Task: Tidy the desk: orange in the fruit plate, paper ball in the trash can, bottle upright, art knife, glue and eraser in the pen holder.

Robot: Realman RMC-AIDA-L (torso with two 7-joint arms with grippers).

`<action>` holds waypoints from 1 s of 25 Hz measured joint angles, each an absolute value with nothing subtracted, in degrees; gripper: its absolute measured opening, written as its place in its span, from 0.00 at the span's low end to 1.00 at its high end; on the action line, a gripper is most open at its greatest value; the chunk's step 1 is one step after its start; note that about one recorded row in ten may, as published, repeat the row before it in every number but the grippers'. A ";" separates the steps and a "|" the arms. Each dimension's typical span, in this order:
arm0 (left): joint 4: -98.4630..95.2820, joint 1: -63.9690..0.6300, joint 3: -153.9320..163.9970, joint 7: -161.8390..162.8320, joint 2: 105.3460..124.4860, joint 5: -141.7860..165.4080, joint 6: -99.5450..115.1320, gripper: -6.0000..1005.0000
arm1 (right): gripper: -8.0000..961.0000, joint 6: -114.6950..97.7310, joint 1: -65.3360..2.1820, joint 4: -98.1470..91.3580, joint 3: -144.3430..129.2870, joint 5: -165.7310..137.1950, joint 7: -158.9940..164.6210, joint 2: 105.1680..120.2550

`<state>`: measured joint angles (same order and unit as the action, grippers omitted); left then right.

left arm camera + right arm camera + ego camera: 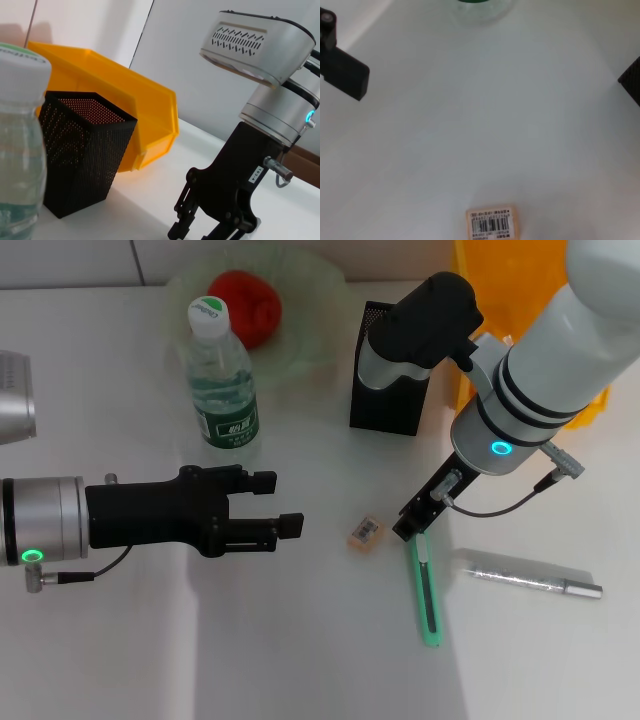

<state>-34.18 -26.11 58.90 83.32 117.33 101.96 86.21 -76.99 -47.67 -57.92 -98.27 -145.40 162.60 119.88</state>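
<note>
Your knife [428, 590], the green one, lies flat on the table [300, 660], pointing away from the robot. Its far end sits right under the right gripper [408, 527], which reaches down to the table there. Those jaws are about half open and closing; you cannot tell from any view whether they are touching the knife.

Just to the robot's left of that gripper you have the eraser [364, 530], small and orange-edged with a barcode label, lying loose on the table; the right wrist view [492, 223] shows it flat and apart from everything. On the other side of the knife, a little apart, lies the glue [530, 576], a silvery stick on its side.

Behind the right gripper stands the holder [388, 380], a black mesh box, upright, partly covered by the right arm's wrist. The yellow bin [135, 105] sits just to the right of it.

Your bottle [221, 380] stands upright with its white cap on, just in front of the plate [300, 300], which holds the orange [245, 302].

The left gripper [284, 505] hovers in front of the bottle, pointing toward the eraser, jaws parted and empty.
</note>
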 joint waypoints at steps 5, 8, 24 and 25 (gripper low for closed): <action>-34.19 -26.11 59.12 83.32 117.55 101.95 85.40 0.78 | 0.42 -76.82 -47.61 -57.92 -98.20 -145.14 162.60 119.88; -34.19 -26.09 59.28 83.32 117.69 101.96 84.91 0.78 | 0.37 -76.81 -47.61 -57.92 -98.12 -144.56 162.60 119.88; -34.19 -25.67 59.24 82.62 117.84 102.04 84.44 0.78 | 0.26 -76.81 -47.61 -56.57 -97.71 -143.19 162.60 119.88; -34.19 -25.66 59.25 82.62 117.85 102.04 84.40 0.78 | 0.25 -76.78 -47.60 -56.56 -97.71 -143.18 162.60 119.88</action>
